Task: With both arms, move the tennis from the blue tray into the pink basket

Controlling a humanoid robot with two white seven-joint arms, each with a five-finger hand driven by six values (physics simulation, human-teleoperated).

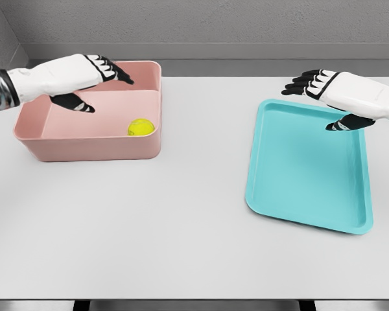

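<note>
Now your tennis ball (141,127) lies inside the pink basket (91,148), low against its front wall near the right corner, touching nothing else. Your left hand (84,81) hovers over the basket with its fingers (120,74) apart and holding nothing; your right hand (334,97) hangs over the far edge of the blue tray (305,175), fingers likewise spread and bare. The tray holds nothing. Judging by that, the drop looks done, so lift both hands straight up and clear of the rims, without nudging the basket on the table (181,233).
</note>
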